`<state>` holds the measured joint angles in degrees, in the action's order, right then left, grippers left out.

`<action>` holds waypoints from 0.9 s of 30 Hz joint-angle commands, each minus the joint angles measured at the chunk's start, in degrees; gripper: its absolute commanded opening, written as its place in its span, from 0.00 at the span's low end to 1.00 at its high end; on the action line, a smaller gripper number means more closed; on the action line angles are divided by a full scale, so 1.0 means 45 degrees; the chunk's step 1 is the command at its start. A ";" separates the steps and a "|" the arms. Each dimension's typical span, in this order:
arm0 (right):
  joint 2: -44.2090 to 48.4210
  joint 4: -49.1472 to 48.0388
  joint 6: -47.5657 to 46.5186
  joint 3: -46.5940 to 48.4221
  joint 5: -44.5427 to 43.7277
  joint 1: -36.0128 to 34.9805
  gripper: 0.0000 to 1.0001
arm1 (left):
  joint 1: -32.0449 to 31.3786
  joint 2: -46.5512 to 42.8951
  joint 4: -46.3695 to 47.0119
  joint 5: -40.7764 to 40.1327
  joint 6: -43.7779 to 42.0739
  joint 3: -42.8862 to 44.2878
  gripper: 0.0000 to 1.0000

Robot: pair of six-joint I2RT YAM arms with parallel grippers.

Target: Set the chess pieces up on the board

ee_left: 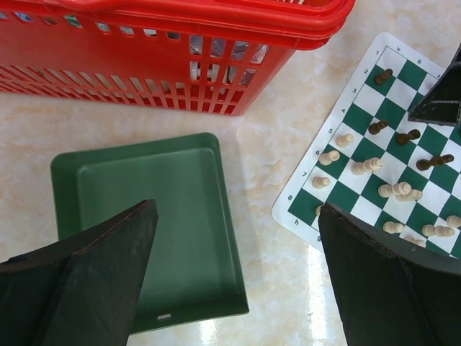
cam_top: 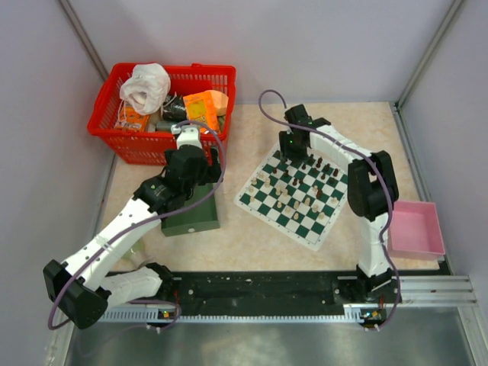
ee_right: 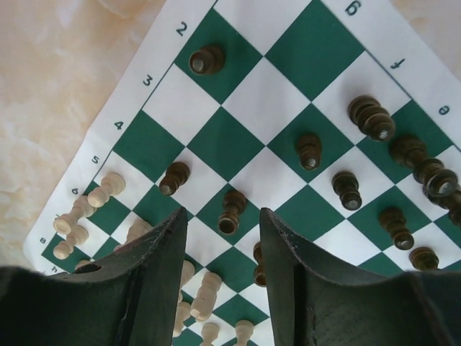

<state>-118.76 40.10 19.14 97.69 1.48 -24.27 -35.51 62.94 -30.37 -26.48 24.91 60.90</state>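
Observation:
The board (cam_top: 245, 200) lies tilted at mid-table, with black and cream-white chess pieces (cam_top: 293, 187) scattered over it. My right gripper (cam_top: 291, 149) hangs low over its far corner. In the right wrist view its fingers (ee_right: 223, 214) stand apart on either side of an upright black pawn (ee_right: 232, 209) just past their tips, without touching it. More black pieces (ee_right: 371, 119) stand to the right and white ones (ee_right: 108, 189) to the left. My left gripper (ee_left: 238, 209) is wide open and holds nothing, above the tray's right edge, with the board (ee_left: 302, 209) to its right.
A red basket (cam_top: 164, 114) full of clutter stands at the back left, close behind the left arm. A dark green tray (ee_left: 144, 209) lies under the left gripper. A pink tray (cam_top: 415, 227) sits at the right edge. Walls close in the table.

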 commanded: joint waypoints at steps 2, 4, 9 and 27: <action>-0.0386 0.0503 -0.0248 0.0869 -0.0269 -0.0329 0.45 | 0.0078 -0.0177 0.0109 -0.0248 -0.0125 0.0392 0.99; -0.0425 0.0543 -0.0268 0.0850 -0.0640 -0.0387 0.44 | 0.0078 -0.0216 0.0089 -0.0287 -0.0105 0.0372 0.99; -0.0581 0.0641 -0.0268 0.0811 -0.0680 -0.0426 0.44 | 0.0098 -0.0236 0.0089 -0.0288 -0.0047 0.0314 0.99; -0.0972 0.0777 -0.0288 0.1065 -0.0445 -0.0427 0.35 | 0.0136 -0.0333 0.0069 -0.0307 -0.0007 0.0255 0.99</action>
<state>-122.45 43.16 18.15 99.81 -0.38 -25.65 -35.16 62.87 -31.11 -26.70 24.93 60.90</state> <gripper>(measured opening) 0.352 0.986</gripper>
